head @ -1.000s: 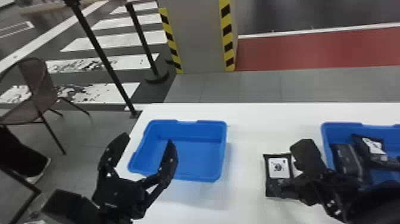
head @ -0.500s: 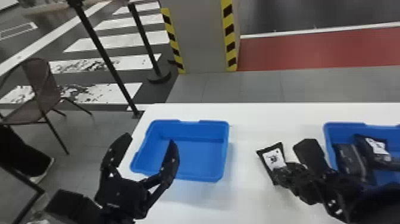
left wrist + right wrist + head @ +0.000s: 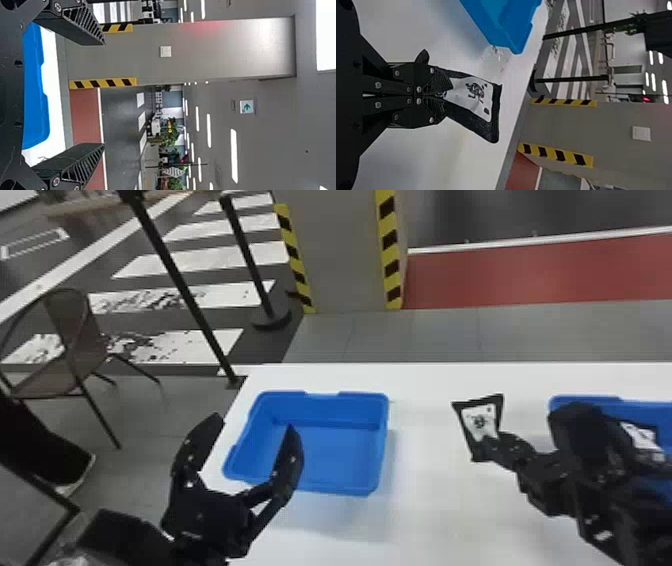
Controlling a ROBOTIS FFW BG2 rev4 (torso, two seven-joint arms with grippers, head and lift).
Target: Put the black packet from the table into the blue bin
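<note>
**Black packet held to the right of the empty blue bin**

The black packet is pinched by its near end in the right gripper, whose jaws are closed down on it. Its long axis is carried on outward from the fingertips, pointed mostly away from the robot with a slight lean toward the blue bin; the printed face is turned up toward the head camera. By the look of it in the right wrist view, the packet is held well clear of the table, though the gap under it cannot be judged well.

The blue bin is set to the packet's left, with a bare strip of table between, but a sideways carry to the right is called for, over the other bin's left wall, before anything is let go. The free end, being the far one, will probably need to be kept high enough that the wall is not brushed.

The left gripper is placed at the blue bin's near left part, nearer to it than the right one is, with its jaws spread wide and nothing held between them. It is out of the way of the packet's carry to the right. Farther right of the blue bin, a second bin is seen, partly hidden by the right arm.
</note>
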